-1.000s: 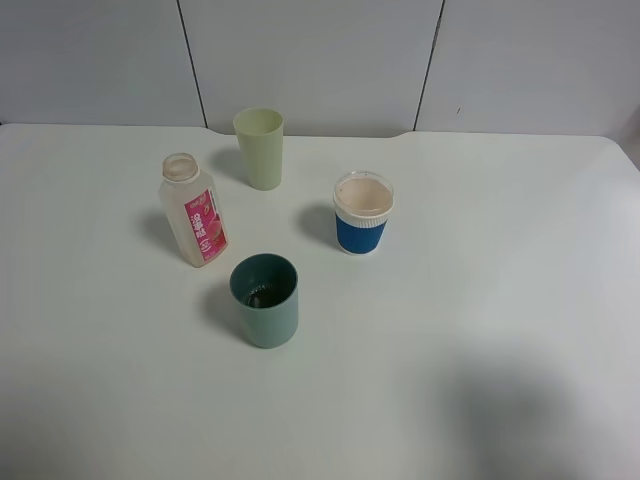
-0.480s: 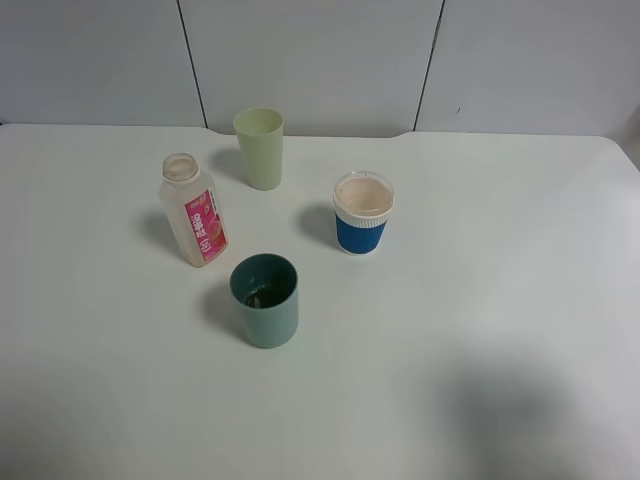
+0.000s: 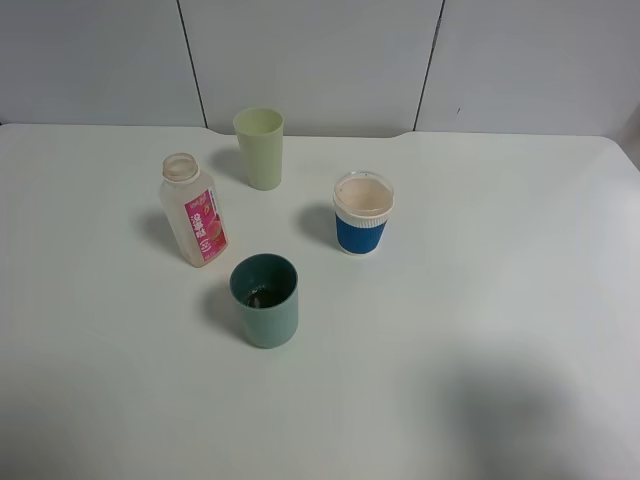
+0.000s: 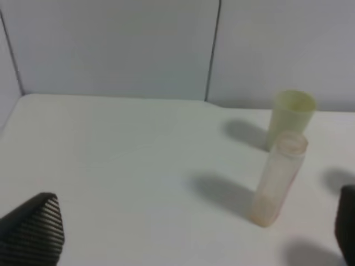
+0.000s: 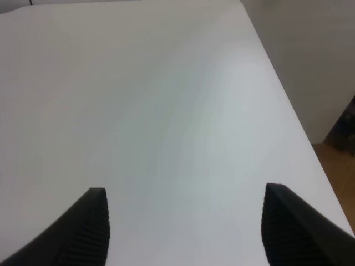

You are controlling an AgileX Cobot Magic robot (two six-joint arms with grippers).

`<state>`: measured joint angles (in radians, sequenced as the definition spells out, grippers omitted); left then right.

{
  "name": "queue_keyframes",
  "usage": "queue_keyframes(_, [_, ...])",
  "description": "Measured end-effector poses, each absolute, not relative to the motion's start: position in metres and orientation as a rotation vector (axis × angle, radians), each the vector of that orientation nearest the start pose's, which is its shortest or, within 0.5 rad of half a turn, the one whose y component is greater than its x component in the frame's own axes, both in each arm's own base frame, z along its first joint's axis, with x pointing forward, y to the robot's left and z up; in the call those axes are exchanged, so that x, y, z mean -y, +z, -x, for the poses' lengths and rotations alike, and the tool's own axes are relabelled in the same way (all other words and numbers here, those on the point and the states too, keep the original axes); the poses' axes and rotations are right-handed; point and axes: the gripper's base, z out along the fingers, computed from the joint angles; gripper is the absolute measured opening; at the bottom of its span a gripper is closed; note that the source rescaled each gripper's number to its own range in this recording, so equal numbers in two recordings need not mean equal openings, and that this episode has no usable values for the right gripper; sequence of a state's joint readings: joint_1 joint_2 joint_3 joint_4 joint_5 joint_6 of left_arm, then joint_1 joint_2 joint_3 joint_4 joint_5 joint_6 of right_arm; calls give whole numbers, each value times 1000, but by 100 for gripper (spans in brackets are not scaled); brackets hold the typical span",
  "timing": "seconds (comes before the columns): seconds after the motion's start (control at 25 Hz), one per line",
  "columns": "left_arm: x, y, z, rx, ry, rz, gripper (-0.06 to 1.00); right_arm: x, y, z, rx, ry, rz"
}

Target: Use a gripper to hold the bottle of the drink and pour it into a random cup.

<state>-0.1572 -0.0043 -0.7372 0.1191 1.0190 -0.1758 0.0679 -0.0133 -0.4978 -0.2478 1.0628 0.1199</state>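
The bottle [image 3: 192, 215] stands upright and capless on the white table, left of centre, its pink-and-white label facing front and its body pale and clear. Close to its front right is the teal cup [image 3: 265, 300], with a small dark pool that looks like the drink [image 3: 261, 296] at its bottom. Neither gripper appears in the exterior high view. The left gripper [image 4: 188, 238] is open and high over the table, well short of the bottle [image 4: 277, 177]. My right gripper [image 5: 188, 233] is open too, over bare table with nothing between its fingers.
A taller pale yellow-green tumbler [image 3: 260, 148] stands behind the bottle and shows beyond it in the left wrist view [image 4: 291, 115]. A blue-sleeved white paper cup [image 3: 362, 212] stands right of centre. The table's edge [image 5: 288, 105] runs close beside the right gripper, with floor beyond.
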Motion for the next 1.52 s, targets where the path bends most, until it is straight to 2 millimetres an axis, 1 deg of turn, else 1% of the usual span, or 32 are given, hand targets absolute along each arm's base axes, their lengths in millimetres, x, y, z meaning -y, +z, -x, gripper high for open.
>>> queue_keyframes(0.12, [-14,344,38,-1744,-69,65,100,20,278,7,-2014,-177,-66])
queue_keyframes(0.32, [-10,339,36,-1762,-32,102,100,20,278,7,-2014,-177,-66])
queue_keyframes(0.52, [-8,333,35,-1809,20,145,100,20,278,7,-2014,-177,-66])
queue_keyframes(0.64, [-8,323,30,-1852,30,142,100,20,278,7,-2014,-177,-66])
queue_keyframes(0.96, [-5,289,9,-1970,24,107,100,20,278,7,-2014,-177,-66])
queue_keyframes(1.08, [-4,287,8,-1976,17,85,100,20,278,7,-2014,-177,-66])
queue_keyframes(1.24, [-4,281,6,-2010,19,76,100,20,278,7,-2014,-177,-66])
queue_keyframes(1.52, [-3,280,6,-2015,17,77,100,20,278,7,-2014,-177,-66])
